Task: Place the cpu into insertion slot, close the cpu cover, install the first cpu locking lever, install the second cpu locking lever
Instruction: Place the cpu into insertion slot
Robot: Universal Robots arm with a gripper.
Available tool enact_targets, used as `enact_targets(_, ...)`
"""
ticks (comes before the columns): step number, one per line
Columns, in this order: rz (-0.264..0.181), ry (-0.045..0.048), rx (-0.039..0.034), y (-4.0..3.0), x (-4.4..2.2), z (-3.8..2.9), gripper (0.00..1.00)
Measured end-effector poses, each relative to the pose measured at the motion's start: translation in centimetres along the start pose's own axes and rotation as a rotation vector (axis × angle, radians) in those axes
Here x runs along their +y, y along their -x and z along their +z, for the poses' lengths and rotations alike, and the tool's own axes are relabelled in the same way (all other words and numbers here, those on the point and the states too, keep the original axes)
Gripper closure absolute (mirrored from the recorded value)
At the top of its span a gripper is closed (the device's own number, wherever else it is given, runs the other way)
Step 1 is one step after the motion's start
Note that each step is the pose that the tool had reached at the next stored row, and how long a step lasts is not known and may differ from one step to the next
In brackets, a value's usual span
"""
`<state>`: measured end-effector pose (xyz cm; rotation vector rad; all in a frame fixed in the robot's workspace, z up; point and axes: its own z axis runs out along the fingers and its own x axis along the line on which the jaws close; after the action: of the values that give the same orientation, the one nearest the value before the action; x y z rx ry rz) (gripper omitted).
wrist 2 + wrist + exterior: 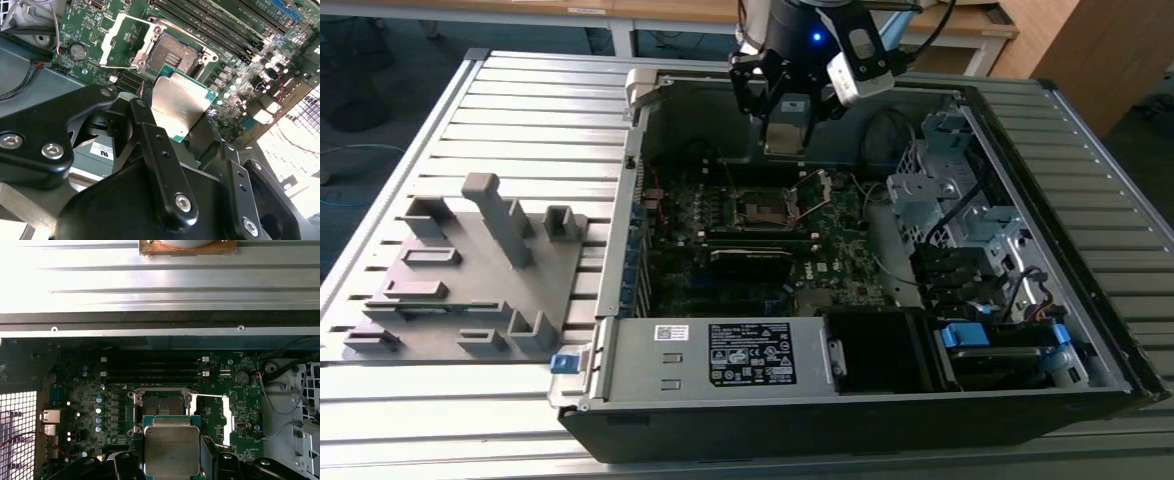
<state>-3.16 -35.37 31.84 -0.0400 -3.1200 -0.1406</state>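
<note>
My gripper (786, 140) hangs over the open computer case and is shut on the cpu (180, 106), a flat square chip with a silver-grey top, gripped by its edges. In the first wrist view the cpu (171, 447) sits between the black fingers (126, 462), just short of the insertion slot (161, 405). The insertion slot (172, 56) lies open on the green motherboard, with nothing in its dark square recess (761, 208). The cpu cover (124, 41), a thin metal frame, is flipped up beside the slot (815, 190) (226, 415).
Long black memory slots (754, 240) lie next to the socket. A labelled metal power supply box (740, 355) fills the case's front. A drive cage with cables (947, 190) stands at the exterior view's right. A grey fixture block (467, 265) rests on the slatted table at the left.
</note>
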Motion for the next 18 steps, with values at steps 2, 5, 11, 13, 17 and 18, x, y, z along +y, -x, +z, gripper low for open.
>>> enact_targets(2,0.0,-0.0003,0.0001,0.0,0.0,0.07,0.46)
enact_targets(5,0.0,-0.0004,0.0002,0.0,-0.01,0.08,0.46)
enact_targets(11,0.0,-0.0001,0.0001,0.0,-0.01,0.16,0.46)
enact_targets(13,0.0,-0.0002,0.0001,0.0,-0.01,0.17,0.46)
enact_targets(17,0.0,0.0001,0.0,0.01,-0.02,0.24,0.46)
enact_targets(18,0.0,0.0001,0.0,0.01,-0.02,0.27,0.46)
